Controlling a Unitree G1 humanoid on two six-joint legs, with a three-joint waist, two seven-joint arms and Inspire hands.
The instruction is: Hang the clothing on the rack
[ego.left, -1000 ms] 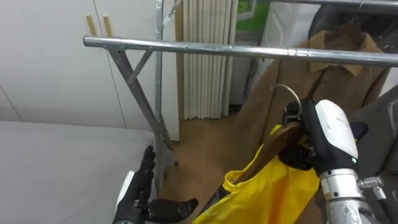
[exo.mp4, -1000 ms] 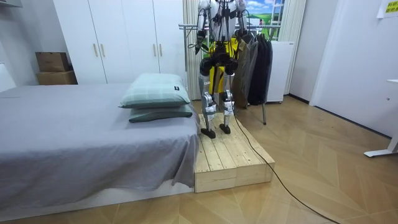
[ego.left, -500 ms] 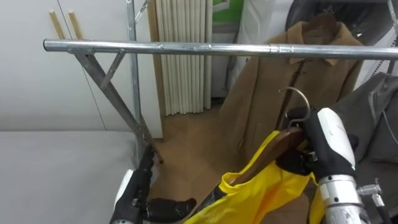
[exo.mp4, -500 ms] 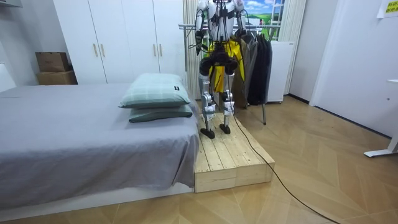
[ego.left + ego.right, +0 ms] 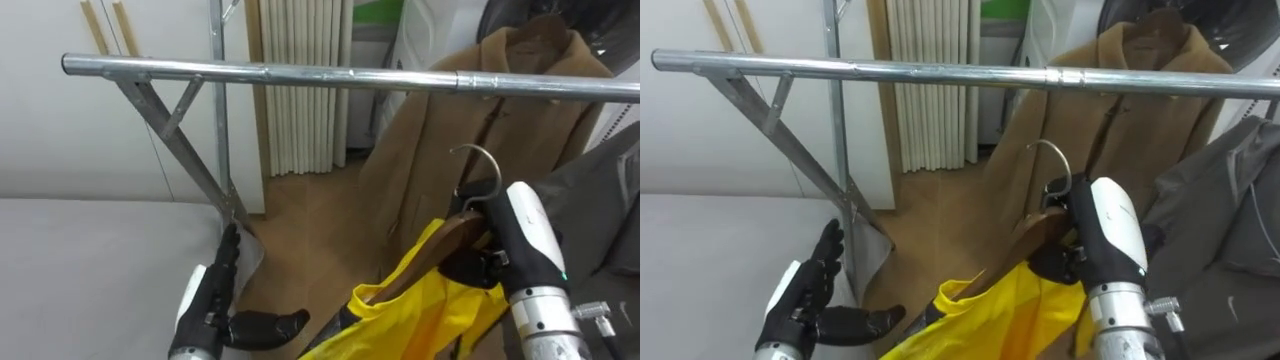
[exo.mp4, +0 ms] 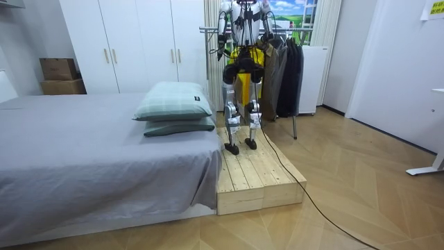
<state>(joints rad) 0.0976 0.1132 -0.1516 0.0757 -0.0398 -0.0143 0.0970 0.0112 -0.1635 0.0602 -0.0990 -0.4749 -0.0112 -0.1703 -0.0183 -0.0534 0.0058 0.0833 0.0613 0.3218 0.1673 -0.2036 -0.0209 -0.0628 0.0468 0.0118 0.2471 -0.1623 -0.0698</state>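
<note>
Right hand (image 5: 520, 240), raised under the rail (image 5: 300, 74), curls fingers round the hanger (image 5: 455, 232); left hand (image 5: 205, 305) holds fingers straight.

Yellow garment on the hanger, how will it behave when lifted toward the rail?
Likely floppy: the yellow garment sags in folds off the wooden hanger. Probably light: the right hand holds it up by the hanger. It may swing or slide, since the hanger tilts.

Both eye views sit side by side on the robot's head, close to the clothes rail (image 5: 300, 75) and looking slightly down across it. The room view stands well back past the bed (image 6: 83, 153), facing the robot's back. All views share the rail and the hanging coats (image 6: 288, 69).
</note>
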